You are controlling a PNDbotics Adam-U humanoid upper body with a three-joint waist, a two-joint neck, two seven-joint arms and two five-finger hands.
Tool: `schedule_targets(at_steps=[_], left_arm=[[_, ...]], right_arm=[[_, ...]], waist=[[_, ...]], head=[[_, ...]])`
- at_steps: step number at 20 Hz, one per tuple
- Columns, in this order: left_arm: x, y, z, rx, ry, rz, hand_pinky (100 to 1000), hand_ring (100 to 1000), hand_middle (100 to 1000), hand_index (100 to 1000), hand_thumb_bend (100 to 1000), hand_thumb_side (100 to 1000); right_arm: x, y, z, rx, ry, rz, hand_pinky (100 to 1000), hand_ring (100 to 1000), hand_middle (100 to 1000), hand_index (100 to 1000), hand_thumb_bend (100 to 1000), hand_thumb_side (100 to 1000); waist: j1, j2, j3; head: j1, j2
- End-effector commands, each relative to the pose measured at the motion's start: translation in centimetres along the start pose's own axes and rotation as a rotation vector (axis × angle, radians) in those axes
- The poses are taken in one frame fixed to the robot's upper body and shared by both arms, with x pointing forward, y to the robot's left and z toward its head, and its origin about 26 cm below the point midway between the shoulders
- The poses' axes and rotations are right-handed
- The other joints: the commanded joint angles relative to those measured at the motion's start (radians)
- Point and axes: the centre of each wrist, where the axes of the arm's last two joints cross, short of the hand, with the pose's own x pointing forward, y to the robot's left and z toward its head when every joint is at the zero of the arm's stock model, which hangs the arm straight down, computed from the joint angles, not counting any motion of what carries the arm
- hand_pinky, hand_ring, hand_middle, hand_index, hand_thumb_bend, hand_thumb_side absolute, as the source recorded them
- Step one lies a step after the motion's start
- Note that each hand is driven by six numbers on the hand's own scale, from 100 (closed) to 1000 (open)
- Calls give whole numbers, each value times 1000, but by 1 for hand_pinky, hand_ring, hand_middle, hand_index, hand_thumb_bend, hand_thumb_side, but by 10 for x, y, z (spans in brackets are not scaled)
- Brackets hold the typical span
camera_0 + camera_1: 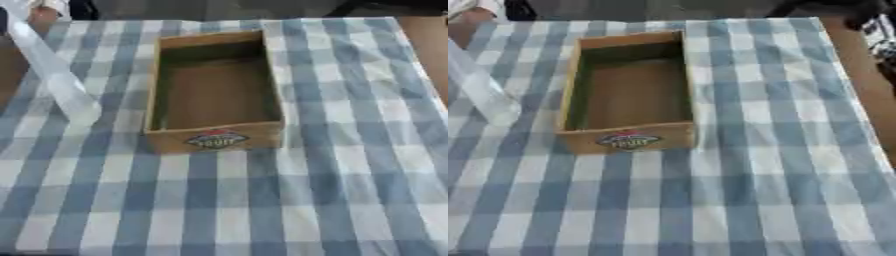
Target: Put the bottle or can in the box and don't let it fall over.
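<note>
A wooden box (215, 90) sits open and empty on a table covered with a blue and white checked cloth (350, 190). The box lies a little above the middle of the view, its long sides running from 12 to 6 o'clock, with a printed label (217, 139) on the near end wall.

At about 10 o'clock from the box, near the left edge, a pale, see-through slanted shape (48, 70) crosses the cloth. It may be a clear plastic bottle, but its outline is too faint to be sure, and whether it stands or leans cannot be told. No can is visible.

Neither robot hand appears in either view, so nothing can be said about whether they are holding anything, but the right is set fully open and the left a little over half open.

If the shape is a plastic bottle, it is probably light, smooth and easy to squash or tip, so taking it around the middle of its body and lowering it upright onto the box floor seems wise.
</note>
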Motion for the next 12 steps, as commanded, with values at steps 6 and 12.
schedule_targets(at_steps=[6,12], left_arm=[[7,13,-6,-190,30,-96,530,699,688,761,822,314],[-7,14,-15,-281,112,-146,546,711,705,772,842,314]], right_arm=[[12,-27,2,-102,-41,101,905,1000,1000,827,100,568],[9,-30,6,-120,-26,111,907,1000,1000,827,100,569]], waist=[[5,-14,-1],[4,-18,-6]], head=[[5,-5],[-1,-11]])
